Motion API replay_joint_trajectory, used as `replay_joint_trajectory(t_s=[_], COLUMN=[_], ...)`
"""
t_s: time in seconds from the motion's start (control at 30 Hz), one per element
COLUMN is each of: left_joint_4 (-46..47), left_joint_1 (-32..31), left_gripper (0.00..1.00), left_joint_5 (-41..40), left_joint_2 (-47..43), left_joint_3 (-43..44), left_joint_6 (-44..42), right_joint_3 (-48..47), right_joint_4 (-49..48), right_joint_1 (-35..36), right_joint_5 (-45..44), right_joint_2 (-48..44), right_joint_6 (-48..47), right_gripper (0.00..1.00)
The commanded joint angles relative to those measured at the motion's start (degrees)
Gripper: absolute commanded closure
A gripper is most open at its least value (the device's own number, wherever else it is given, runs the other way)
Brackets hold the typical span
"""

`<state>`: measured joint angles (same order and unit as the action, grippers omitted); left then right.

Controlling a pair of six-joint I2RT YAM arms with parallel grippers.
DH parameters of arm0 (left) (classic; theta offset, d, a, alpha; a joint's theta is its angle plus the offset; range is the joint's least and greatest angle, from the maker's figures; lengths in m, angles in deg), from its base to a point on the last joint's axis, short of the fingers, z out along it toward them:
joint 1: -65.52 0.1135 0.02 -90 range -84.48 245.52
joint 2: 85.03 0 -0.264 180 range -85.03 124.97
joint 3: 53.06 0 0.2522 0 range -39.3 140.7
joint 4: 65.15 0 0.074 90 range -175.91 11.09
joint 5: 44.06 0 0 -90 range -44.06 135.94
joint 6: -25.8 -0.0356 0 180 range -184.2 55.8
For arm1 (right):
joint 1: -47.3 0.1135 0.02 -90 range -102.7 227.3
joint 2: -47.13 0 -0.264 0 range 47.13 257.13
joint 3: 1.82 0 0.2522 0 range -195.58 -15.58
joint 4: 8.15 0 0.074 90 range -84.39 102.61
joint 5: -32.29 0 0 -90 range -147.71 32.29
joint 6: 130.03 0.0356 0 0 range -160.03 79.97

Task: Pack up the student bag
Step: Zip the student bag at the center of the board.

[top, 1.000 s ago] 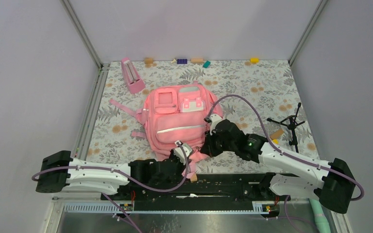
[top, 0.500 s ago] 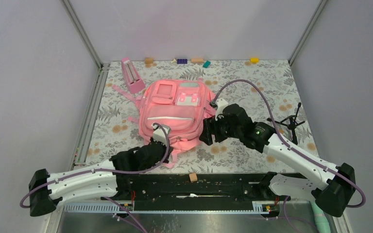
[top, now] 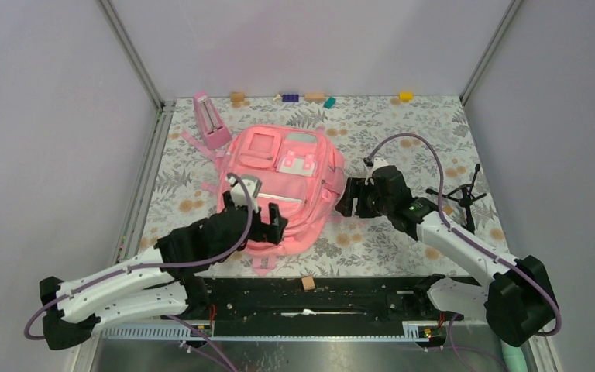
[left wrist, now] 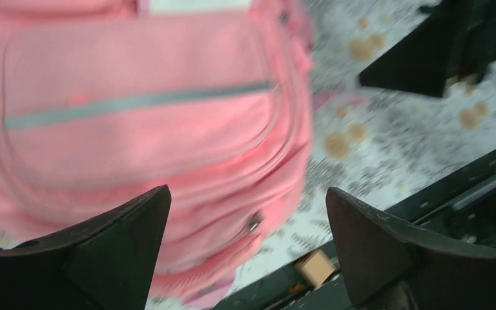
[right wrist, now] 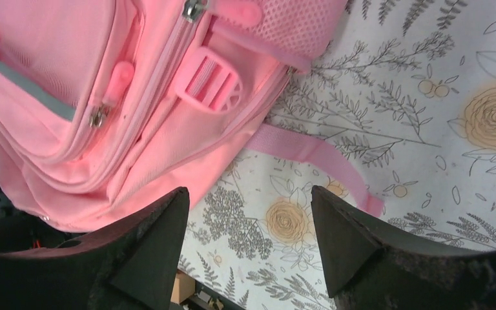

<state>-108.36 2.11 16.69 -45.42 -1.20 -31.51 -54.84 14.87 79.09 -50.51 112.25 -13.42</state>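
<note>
The student bag (top: 279, 182), a soft pink backpack with a pale strip across its front pocket, lies flat on the floral table, front side up. My left gripper (top: 275, 219) hovers open over the bag's near end; in the left wrist view the bag (left wrist: 142, 116) fills the space beyond the spread fingers of the gripper (left wrist: 247, 194), which holds nothing. My right gripper (top: 343, 200) is open just right of the bag. In the right wrist view the gripper (right wrist: 248, 192) frames bare cloth beside the bag's (right wrist: 103, 97) side, buckle (right wrist: 210, 81) and loose strap (right wrist: 310, 152).
A small pink metronome-shaped object (top: 211, 122) stands at the bag's far left corner. Small coloured blocks (top: 310, 97) line the back edge, with a yellow one (top: 406, 96) further right. A black tripod (top: 465, 198) lies at the right. A wooden block (top: 307, 284) sits on the front rail.
The bag has slid away from the front rail toward the back. Both grippers, shut at its near edge before, have opened and let go. The left arm reached forward; the right moved back and right.
</note>
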Motion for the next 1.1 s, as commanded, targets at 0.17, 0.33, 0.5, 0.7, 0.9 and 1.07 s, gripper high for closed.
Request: replay_joint_trajectory(t_s=[0.17, 0.33, 0.5, 0.7, 0.9, 1.07], left_joint_4=[6.23, 9.29, 8.71, 4.95, 5.57, 3.67], left_joint_1=[0.15, 0.11, 0.21, -0.44, -0.92, -0.83], left_gripper=[0.01, 0.01, 0.01, 0.01, 0.01, 0.31], left_joint_5=[5.75, 4.54, -1.14, -10.14, -12.76, -11.99], left_joint_2=[31.95, 46.04, 54.03, 61.37, 61.60, 62.20], left_joint_3=[22.92, 28.35, 31.51, 34.26, 32.69, 31.28], left_joint_6=[-13.80, -18.25, -21.60, -22.22, -22.59, -21.88], right_joint_3=[0.30, 3.76, 4.67, 5.72, 6.37, 7.32], right_joint_4=[-6.73, -5.12, -4.31, -5.29, -6.45, -8.12], right_joint_1=[-4.80, -7.71, -8.47, -8.85, -8.87, -8.85], right_joint_5=[-0.13, -1.92, -1.05, 0.92, 2.51, 4.12], right_joint_2=[-2.43, -8.78, -9.12, -9.05, -8.84, -8.52], right_joint_6=[3.33, 3.14, 2.63, 4.59, 5.12, 6.84], right_gripper=[0.23, 0.19, 0.18, 0.20, 0.20, 0.23])
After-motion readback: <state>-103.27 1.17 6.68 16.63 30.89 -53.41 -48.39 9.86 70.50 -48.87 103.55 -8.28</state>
